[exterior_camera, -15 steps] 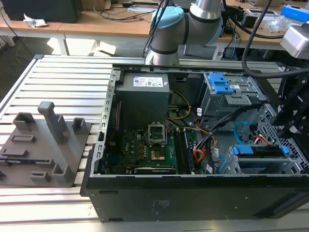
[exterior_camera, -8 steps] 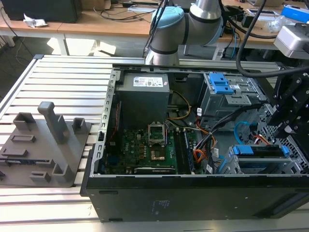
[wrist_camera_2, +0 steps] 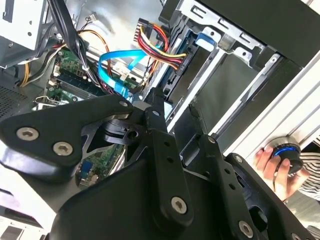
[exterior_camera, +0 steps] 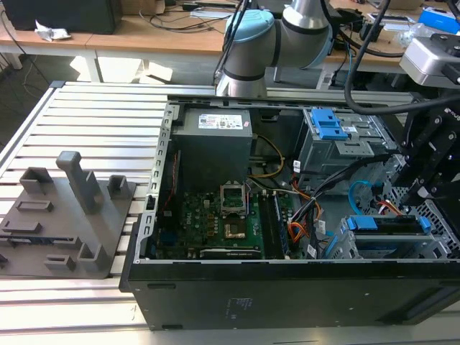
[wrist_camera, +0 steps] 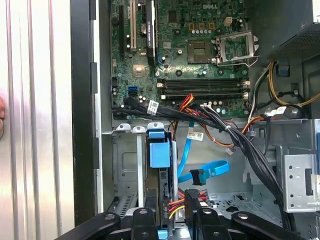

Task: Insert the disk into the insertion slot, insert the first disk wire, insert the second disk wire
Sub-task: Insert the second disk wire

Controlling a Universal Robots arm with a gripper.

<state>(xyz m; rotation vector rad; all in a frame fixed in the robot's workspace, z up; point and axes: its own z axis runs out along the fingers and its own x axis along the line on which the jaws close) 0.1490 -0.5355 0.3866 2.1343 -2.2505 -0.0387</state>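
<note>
Your gripper (wrist_camera_2: 176, 112) has its fingers (wrist_camera_2: 155, 107) a moderate gap apart, clamping nothing, at the end of the disk (wrist_camera: 160, 160). The disk sits inside the insertion slot (wrist_camera: 124, 165), blue tab showing. Just beside one finger lies the dark plug of the second disk wire (wrist_camera: 210, 171), its light-blue loop apart from the disk. In the exterior view the first disk wire (exterior_camera: 389, 207) curves down toward the disk's top edge. A person's hand (wrist_camera_2: 270, 167) rests on a blue-ringed knob (wrist_camera_2: 285, 151) outside the case (exterior_camera: 287, 295). The case lies open on a slatted metal table (exterior_camera: 93, 122) beside a grey fixture (exterior_camera: 68, 215); wooden benches (exterior_camera: 144, 32) stand behind. A white printed label (exterior_camera: 223, 121) marks the power supply (exterior_camera: 212, 154).
</note>
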